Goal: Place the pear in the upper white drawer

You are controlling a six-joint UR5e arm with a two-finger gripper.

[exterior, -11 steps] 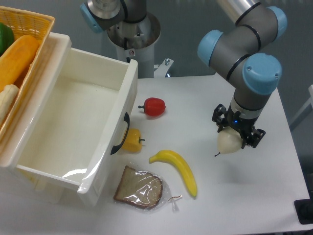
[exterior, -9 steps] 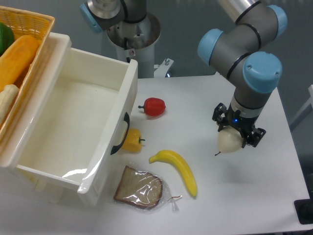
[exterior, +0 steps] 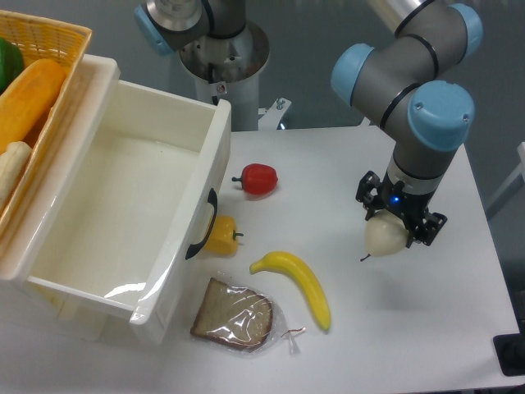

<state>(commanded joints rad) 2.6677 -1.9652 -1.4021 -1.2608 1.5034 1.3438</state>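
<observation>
Very little has moved since the earlier frames: the arm's upper joints have shifted a touch, while the gripper [exterior: 399,220] and the pear [exterior: 385,237] sit where they were. The jaws are clenched on the pear, gripping its upper part from both sides, with the rounded body hanging below them and the thin dark stem pointing down and left. The fruit is lifted well clear of the table [exterior: 344,164].

The drawer [exterior: 123,205] stands pulled open well to the left of the jaws, its inside bare, its black handle facing them. Between jaws and drawer lie a banana [exterior: 297,282] below-left, a red pepper [exterior: 259,178] up-left, a yellow pepper [exterior: 221,235] just beside the handle, and a wrapped slice of bread [exterior: 234,319] further down-left.

The pear looks smooth, rigid and light, likely a plastic model, so it should hold its shape under pressure but could slip or swivel, since the jaws grip a curved, glossy surface. Taking it across the widest part of the body would be firmer. The carry leftwards will need height to pass over the drawer's front wall
</observation>
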